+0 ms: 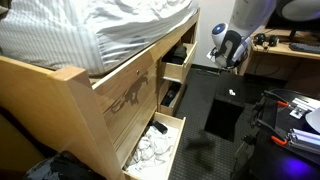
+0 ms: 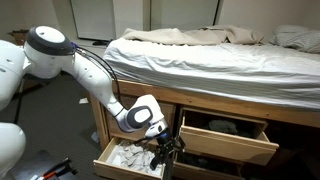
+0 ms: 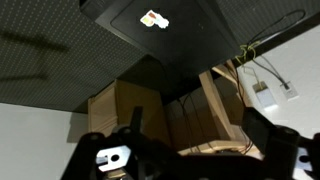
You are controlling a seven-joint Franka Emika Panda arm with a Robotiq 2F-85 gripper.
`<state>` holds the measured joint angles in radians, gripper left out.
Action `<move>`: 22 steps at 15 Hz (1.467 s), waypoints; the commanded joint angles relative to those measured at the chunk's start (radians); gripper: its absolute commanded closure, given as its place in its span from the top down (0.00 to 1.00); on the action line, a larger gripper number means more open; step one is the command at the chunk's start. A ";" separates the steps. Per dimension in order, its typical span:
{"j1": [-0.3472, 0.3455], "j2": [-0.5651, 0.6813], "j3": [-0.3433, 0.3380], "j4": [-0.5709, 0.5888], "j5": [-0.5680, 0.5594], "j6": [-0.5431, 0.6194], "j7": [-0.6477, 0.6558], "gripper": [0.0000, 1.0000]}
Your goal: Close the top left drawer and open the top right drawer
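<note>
A wooden bed frame (image 2: pixel 296 112) holds several drawers. In an exterior view an upper drawer (image 2: pixel 226 139) stands pulled out with dark things inside, and a lower drawer (image 2: pixel 124 160) to its left stands pulled out with white cloths inside. From the side, three drawers show open: a far upper one (image 1: pixel 178 57), a middle one (image 1: pixel 170 95) and a near lower one (image 1: pixel 156 141) with white cloths. My gripper (image 2: pixel 165 148) hangs between the two open drawers, in front of the frame, touching nothing. It also shows in an exterior view (image 1: pixel 228 48). In the wrist view its fingers (image 3: pixel 200 140) are spread apart and empty.
A mattress with rumpled sheets (image 2: pixel 200 50) lies on the frame. A black box (image 1: pixel 224 116) stands on the dark floor in front of the bed. A desk with cables and gear (image 1: pixel 285 50) stands behind the arm. Tools lie on a black table at the right (image 1: pixel 295 115).
</note>
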<state>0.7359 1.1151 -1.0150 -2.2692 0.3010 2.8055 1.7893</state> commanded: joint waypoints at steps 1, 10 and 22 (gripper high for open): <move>-0.014 -0.073 -0.040 -0.136 0.069 0.258 -0.047 1.00; -0.137 -0.113 -0.019 -0.179 0.239 0.653 -0.299 1.00; -0.548 -0.375 0.165 0.295 -0.390 0.652 -0.406 1.00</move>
<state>0.3824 0.8220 -0.9930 -2.1104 0.0646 3.4574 1.3899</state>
